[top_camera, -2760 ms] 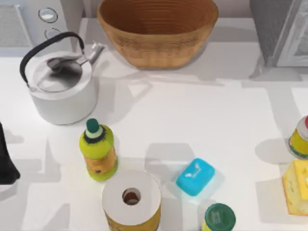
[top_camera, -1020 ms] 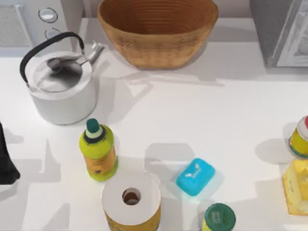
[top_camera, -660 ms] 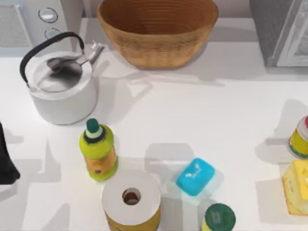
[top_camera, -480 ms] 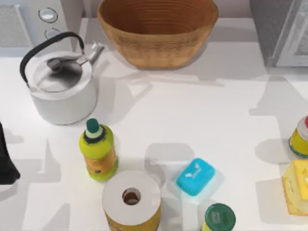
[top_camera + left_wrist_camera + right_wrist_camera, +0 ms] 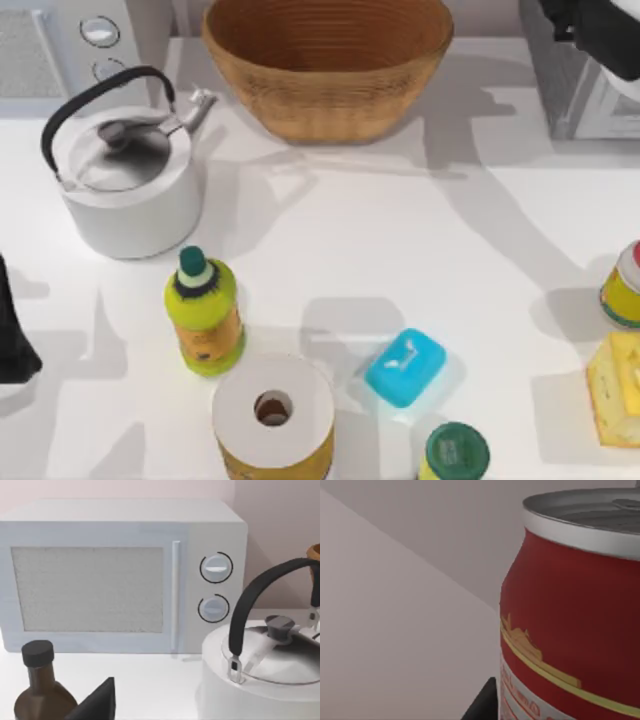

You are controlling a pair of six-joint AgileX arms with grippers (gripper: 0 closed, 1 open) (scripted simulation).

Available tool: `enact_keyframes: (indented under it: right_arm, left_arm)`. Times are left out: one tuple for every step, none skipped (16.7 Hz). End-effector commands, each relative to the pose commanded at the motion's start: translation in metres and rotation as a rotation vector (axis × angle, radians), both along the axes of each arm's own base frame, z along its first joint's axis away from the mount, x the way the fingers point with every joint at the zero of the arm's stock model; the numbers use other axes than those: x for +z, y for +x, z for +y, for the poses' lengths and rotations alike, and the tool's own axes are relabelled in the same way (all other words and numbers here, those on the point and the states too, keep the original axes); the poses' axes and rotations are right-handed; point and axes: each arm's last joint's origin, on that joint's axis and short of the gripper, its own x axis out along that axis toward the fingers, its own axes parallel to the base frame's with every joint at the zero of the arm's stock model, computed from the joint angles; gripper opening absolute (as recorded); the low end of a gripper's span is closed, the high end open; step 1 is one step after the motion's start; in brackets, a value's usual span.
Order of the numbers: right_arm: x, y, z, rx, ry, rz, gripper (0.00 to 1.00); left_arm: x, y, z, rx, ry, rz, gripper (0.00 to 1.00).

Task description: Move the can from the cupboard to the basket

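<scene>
The right gripper (image 5: 600,25), far right by the cupboard (image 5: 560,80), probably clasps the can (image 5: 570,610): light, rigid, slick, best held mid-body.

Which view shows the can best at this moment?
The right wrist view: the can looms close, red side and silver top plainly visible. The top view shows the dark right arm at its upper right corner by the cupboard, no can. The left wrist view faces the microwave and kettle.

Glossy red metal can (image 5: 570,630), woven wicker basket (image 5: 328,65), smooth matt white table (image 5: 400,250)
</scene>
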Motion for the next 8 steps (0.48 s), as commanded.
enact_keyframes:
  right_arm:
    - [-0.012, 0.017, 0.021, 0.000, -0.002, 0.005, 0.00]
    - [-0.025, 0.031, 0.042, 0.001, -0.004, 0.008, 0.00]
    - [-0.038, 0.043, 0.061, 0.001, -0.004, 0.009, 0.00]
    - [-0.051, 0.052, 0.078, 0.002, -0.003, 0.008, 0.00]
    - [-0.063, 0.059, 0.094, 0.002, -0.001, 0.006, 0.00]
    - [-0.073, 0.064, 0.107, 0.002, 0.001, 0.003, 0.00]
    - [-0.082, 0.067, 0.118, 0.002, 0.004, -0.001, 0.00]
    - [-0.088, 0.070, 0.128, 0.002, 0.007, -0.005, 0.00]
  left_arm:
    - [0.000, 0.000, 0.000, 0.000, 0.000, 0.000, 1.00]
    - [0.000, 0.000, 0.000, 0.000, 0.000, 0.000, 1.00]
    - [0.000, 0.000, 0.000, 0.000, 0.000, 0.000, 1.00]
    - [0.000, 0.000, 0.000, 0.000, 0.000, 0.000, 1.00]
    - [0.000, 0.000, 0.000, 0.000, 0.000, 0.000, 1.00]
    - [0.000, 0.000, 0.000, 0.000, 0.000, 0.000, 1.00]
    - [0.000, 0.000, 0.000, 0.000, 0.000, 0.000, 1.00]
    - [0.000, 0.000, 0.000, 0.000, 0.000, 0.000, 1.00]
